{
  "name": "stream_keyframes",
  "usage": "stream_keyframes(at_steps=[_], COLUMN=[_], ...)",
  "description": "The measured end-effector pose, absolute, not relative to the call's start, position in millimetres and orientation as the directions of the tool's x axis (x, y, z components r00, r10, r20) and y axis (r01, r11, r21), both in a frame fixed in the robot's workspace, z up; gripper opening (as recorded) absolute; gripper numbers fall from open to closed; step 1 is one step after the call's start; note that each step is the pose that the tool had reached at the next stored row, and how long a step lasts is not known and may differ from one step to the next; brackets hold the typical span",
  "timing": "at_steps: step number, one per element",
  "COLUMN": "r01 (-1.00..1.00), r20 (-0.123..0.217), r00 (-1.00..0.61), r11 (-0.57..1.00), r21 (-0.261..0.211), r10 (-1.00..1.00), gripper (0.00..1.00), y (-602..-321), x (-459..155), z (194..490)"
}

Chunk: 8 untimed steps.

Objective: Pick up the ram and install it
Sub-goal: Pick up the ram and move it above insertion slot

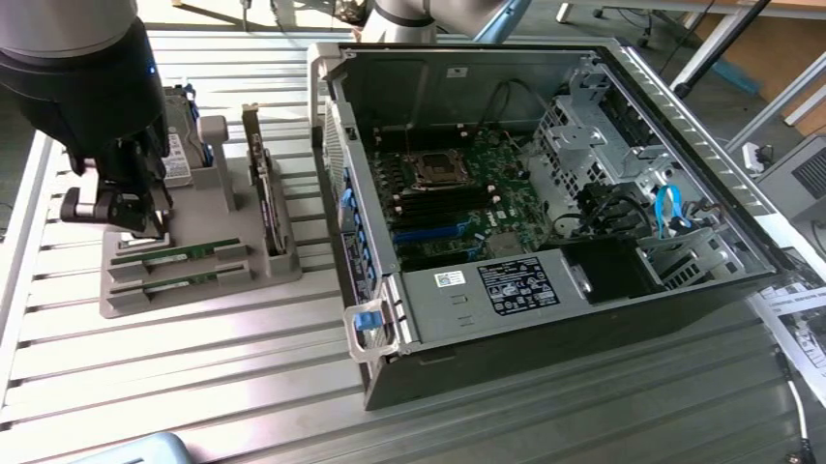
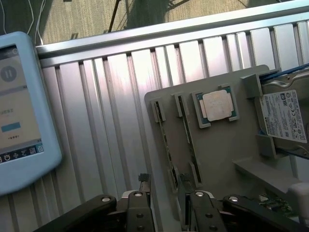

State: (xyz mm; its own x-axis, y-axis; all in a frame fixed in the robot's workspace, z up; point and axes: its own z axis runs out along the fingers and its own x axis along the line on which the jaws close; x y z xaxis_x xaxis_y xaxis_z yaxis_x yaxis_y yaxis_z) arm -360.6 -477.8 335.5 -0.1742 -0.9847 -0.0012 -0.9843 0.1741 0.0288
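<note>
The pincer (image 2: 164, 180) hangs apart above the ram (image 2: 165, 137) on the holder (image 2: 227, 154). Likely light, stiff, fragile; pinch its flat faces.

The exterior view looks down steeply from above and to one side of a ribbed metal table (image 1: 193, 387). It takes in the whole open computer case (image 1: 543, 353) and, at the exterior view's left, a grey parts holder (image 1: 193, 290). The wrist view looks down past the gripper (image 2: 165, 186), much nearer, onto that same parts holder (image 2: 227, 150) and table (image 2: 106, 121).
</note>
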Motion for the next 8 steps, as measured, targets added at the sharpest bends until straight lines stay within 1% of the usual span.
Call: stream_keyframes(at_steps=[8], r01=[-0.985], r20=[-0.001], r00=[-0.173], r11=[0.173], r21=[0.029], r10=[-0.985], gripper=[0.36], y=[-477.8], x=[-360.6], z=[331.4])
